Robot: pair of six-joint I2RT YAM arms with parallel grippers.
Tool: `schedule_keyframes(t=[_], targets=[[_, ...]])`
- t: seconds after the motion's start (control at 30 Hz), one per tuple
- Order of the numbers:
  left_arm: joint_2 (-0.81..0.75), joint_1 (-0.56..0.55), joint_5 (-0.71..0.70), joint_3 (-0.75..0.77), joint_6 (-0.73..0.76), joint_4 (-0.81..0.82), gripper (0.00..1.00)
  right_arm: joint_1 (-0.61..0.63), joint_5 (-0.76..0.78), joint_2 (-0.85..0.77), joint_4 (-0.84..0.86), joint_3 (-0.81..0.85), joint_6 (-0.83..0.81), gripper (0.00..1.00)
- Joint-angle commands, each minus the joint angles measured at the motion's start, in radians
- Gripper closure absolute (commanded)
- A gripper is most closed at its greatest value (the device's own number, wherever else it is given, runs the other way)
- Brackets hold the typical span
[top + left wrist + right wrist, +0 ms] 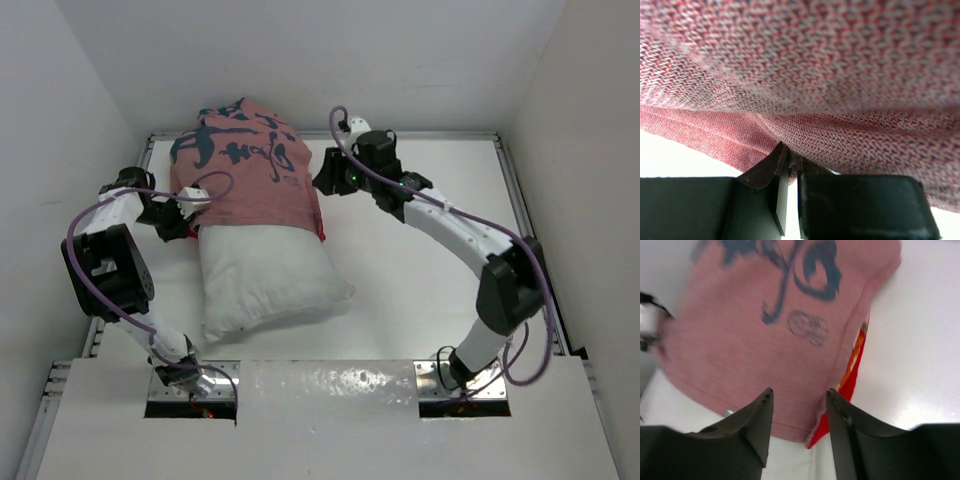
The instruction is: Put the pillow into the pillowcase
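The pillowcase (245, 170), pale side out, sheathes the far half of the pillow (268, 280); the near half lies bare on the table (420, 270). The left gripper (188, 218) pinches the pillowcase's left hem, jaws almost closed. The right gripper (322, 182) stands spread at the right hem, gripping nothing, with open tabletop beside it

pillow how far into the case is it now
Done: the case covers the far half of the pillow. In hand: left pincer pinches the case edge, right pincer hangs open at its hem. Left: the white near half is bare.
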Motion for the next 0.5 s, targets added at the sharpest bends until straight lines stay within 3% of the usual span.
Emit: schedule_keyframes(t=[0.0, 0.07, 0.13, 0.47], targets=[[-0.055, 0.01, 0.036, -0.007, 0.034, -0.004, 1.0, 0.01, -0.083, 0.082, -0.082, 0.028, 0.103, 0.52], [-0.077, 0.01, 0.039, -0.022, 0.041, -0.006, 1.0, 0.001, -0.11, 0.128, -0.082, 0.024, 0.115, 0.37], [-0.094, 0.01, 0.041, -0.035, 0.044, -0.007, 1.0, -0.002, -0.131, 0.149, -0.079, -0.005, 0.125, 0.35], [-0.129, 0.01, 0.083, -0.041, 0.033, -0.047, 1.0, -0.011, -0.157, 0.165, 0.073, -0.174, 0.18, 0.41]])
